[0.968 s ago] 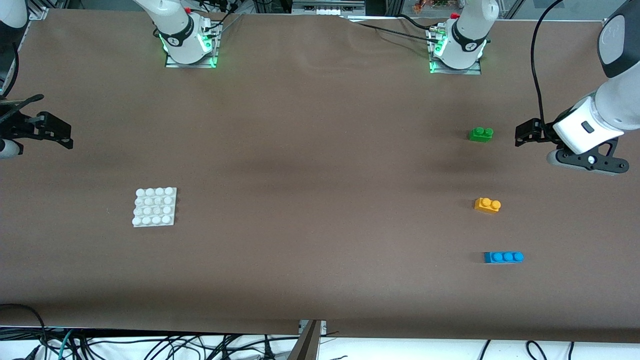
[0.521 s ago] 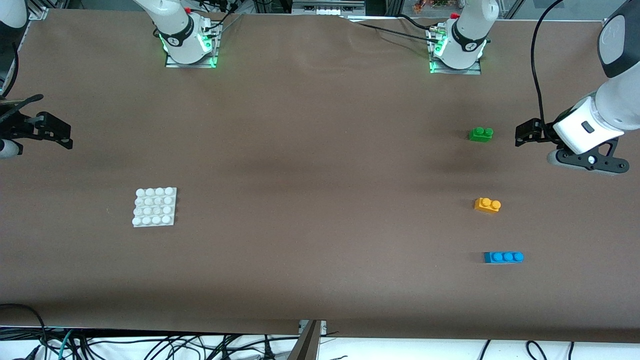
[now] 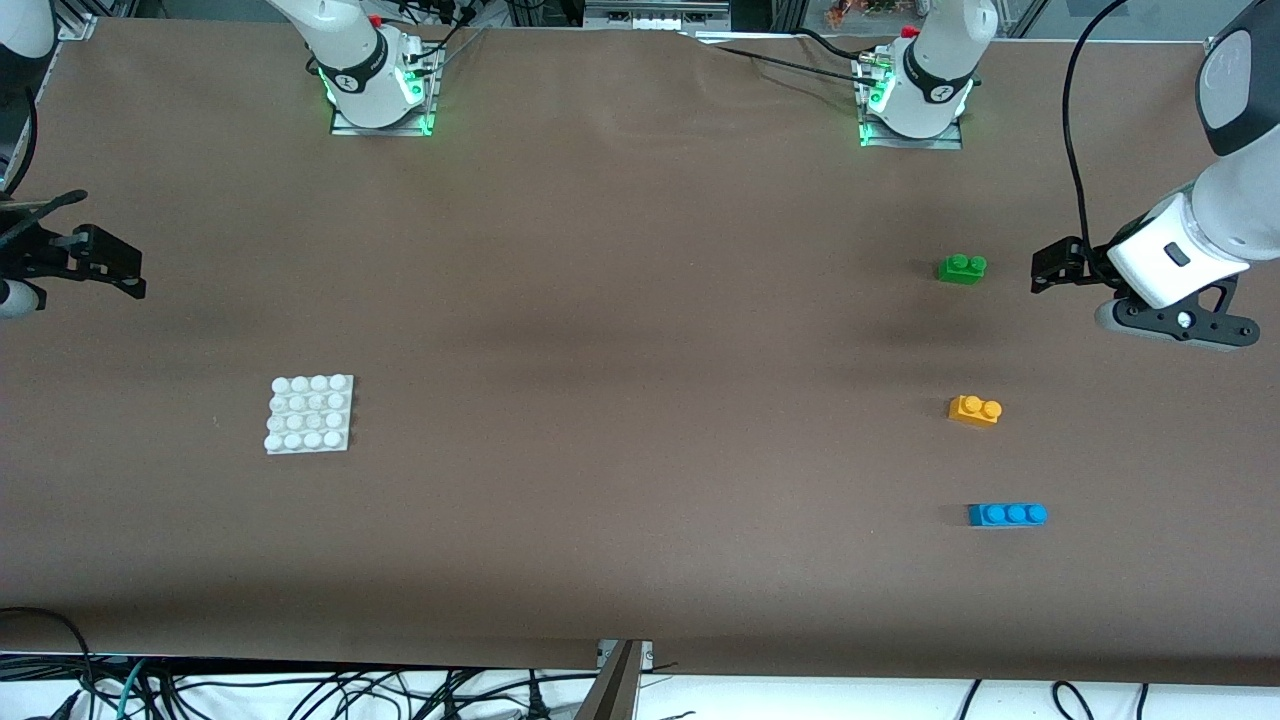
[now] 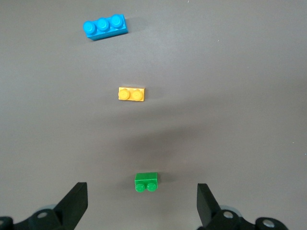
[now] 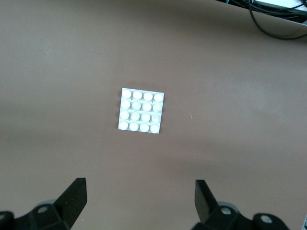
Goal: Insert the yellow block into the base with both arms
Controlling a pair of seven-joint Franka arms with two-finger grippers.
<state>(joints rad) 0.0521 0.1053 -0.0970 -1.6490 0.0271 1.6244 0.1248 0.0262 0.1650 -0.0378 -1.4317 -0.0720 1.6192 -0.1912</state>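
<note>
**On brown table: bricks at one end, plate at the other, both arms up high**

Over the right arm's end of the table (image 3: 620, 330): right gripper (image 3: 95, 262) hanging in the air at the frame edge, fingers (image 5: 72, 199) spread wide w/ nothing between them, per right wrist view. Waiting, not touching anything.

Nearer the front cam than that gripper: base (image 3: 310, 413), flat white square plate w/ 4x4 round studs, lying flat on the cloth, nothing on it. Same plate seen in right wrist view (image 5: 141, 110), well apart from the fingertips.

Along the top: two arm bases bolted down, green lights on — right arm's base (image 3: 378, 85), then left arm's base (image 3: 915, 95).

Toward the left arm's end: three bricks in a loose row, all apart from each other, all studs-up. Green brick (image 3: 962, 268) farthest from front cam, yellow block (image 3: 975, 410) in between, blue brick (image 3: 1007, 514) nearest the cam. Yellow block nowhere near the base, basically the whole table between them.

Left gripper (image 3: 1060, 265) up in the air just beside the green brick, toward the table end. Left wrist view: fingers (image 4: 74, 206) wide apart, empty, green brick (image 4: 146, 182) showing between them w/ yellow block (image 4: 132, 94) and blue brick (image 4: 104, 27) farther off.
</note>
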